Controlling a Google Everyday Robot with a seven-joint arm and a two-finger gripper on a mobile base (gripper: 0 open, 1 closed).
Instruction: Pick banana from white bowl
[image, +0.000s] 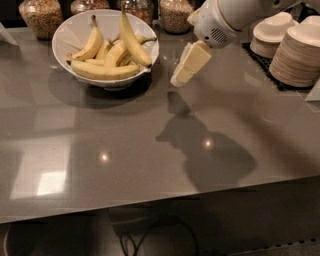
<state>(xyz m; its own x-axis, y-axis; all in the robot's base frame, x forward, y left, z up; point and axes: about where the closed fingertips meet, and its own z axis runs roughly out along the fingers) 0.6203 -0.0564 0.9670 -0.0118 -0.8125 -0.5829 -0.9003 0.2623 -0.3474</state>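
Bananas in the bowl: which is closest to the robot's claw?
The long banana leaning on the bowl's right rim; the others lie further left. The gripper hovers right of it.
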